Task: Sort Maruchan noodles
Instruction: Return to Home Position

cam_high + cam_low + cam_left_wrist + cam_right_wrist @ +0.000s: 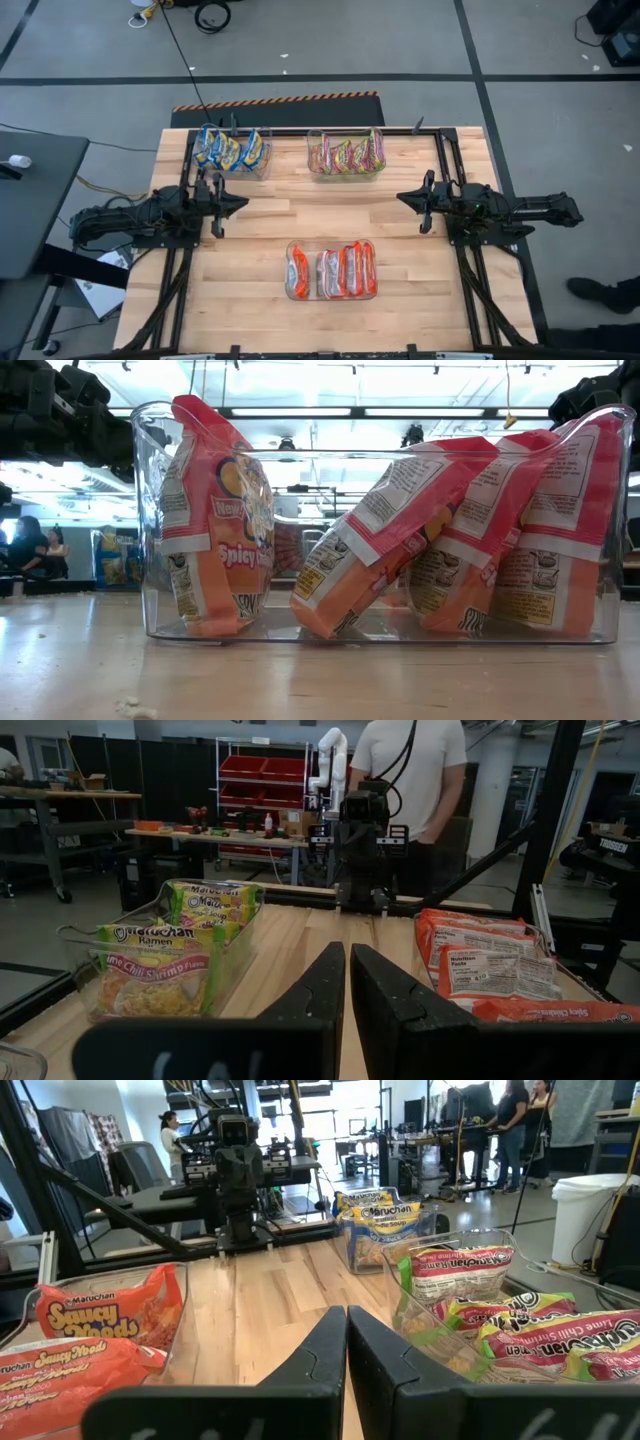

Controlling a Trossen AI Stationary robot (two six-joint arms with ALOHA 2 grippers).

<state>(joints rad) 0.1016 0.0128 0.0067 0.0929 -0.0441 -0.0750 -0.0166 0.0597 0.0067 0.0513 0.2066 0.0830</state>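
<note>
The Maruchan noodles stand on edge in three clear bins. Blue-yellow packets point(230, 150) fill the far left bin, green-pink packets point(347, 155) the far middle bin, and red-orange packets point(332, 270) the near middle bin, where one stands apart from three leaning ones. My left gripper point(240, 203) is at the table's left side, shut and level, holding nothing. My right gripper point(403, 198) is at the right side, likewise shut and holding nothing. Both point toward the table's middle.
Bare wood point(330, 215) lies between the two grippers and the three bins. Black frame rails point(445, 150) run along the table's left and right sides. A person point(410, 780) stands beyond the table's right side, behind my right arm.
</note>
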